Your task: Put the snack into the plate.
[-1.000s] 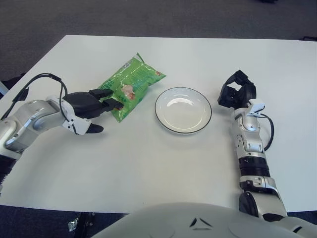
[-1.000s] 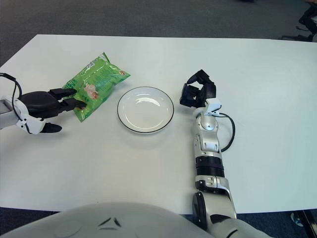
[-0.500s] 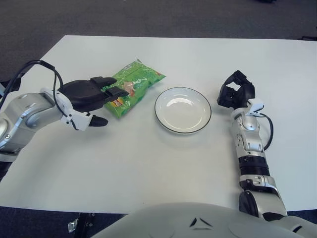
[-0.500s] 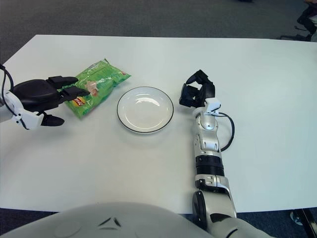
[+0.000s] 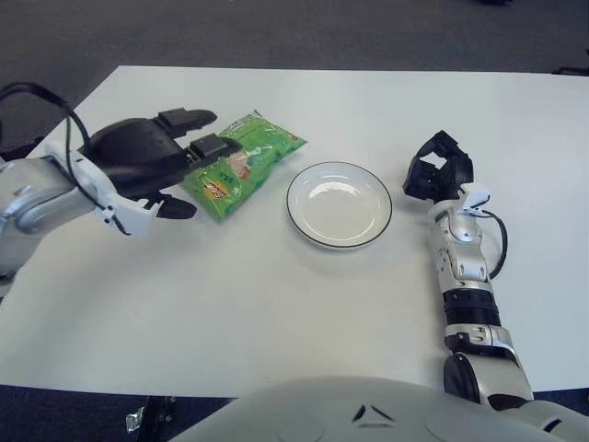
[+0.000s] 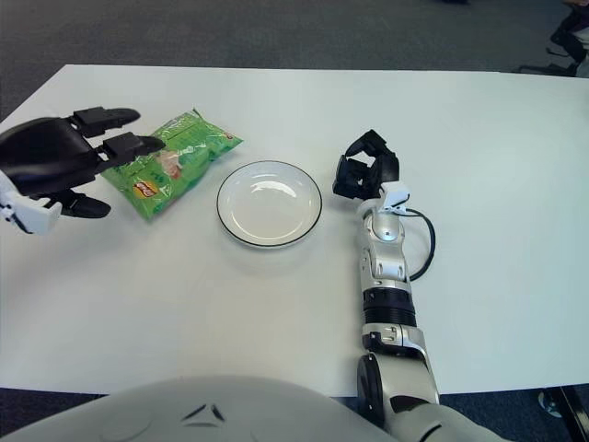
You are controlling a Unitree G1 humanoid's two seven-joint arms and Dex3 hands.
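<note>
- The robot's own body (image 5: pixel 368 410) fills the bottom edge, closest to the camera, and the white table (image 5: pixel 276 313) stretches away from it.
- The right hand (image 5: pixel 440 173) shows just to the right of the plate, at the end of a forearm running up from the lower right. Its fingers are curled inward and hold nothing. It is in the same place as a second ago, so it looks idle.
- The plate (image 5: pixel 339 203) sits near the middle of the table, white with a dark rim, and nothing is in it. It has not moved.
- The left hand (image 5: pixel 170 166) is the one at work, at the left side of the table. A second ago its fingers were pressed onto the near end of the bag. Now the hand is raised and pulled back to the left, with the fingers spread and nothing in their hold. Two fingers (image 5: pixel 213 145) overlap the bag's left edge, and I cannot tell whether they touch it.
- The snack bag (image 5: pixel 241 164), green and shiny, lies flat on the table just left of the plate, apart from its rim. It has shifted slightly and turned since a second ago.
- As I read it, that attempt at a grip came away empty, so the snack is not yet picked up. The hand probably needs a fresh grasp before carrying it right to the plate.
</note>
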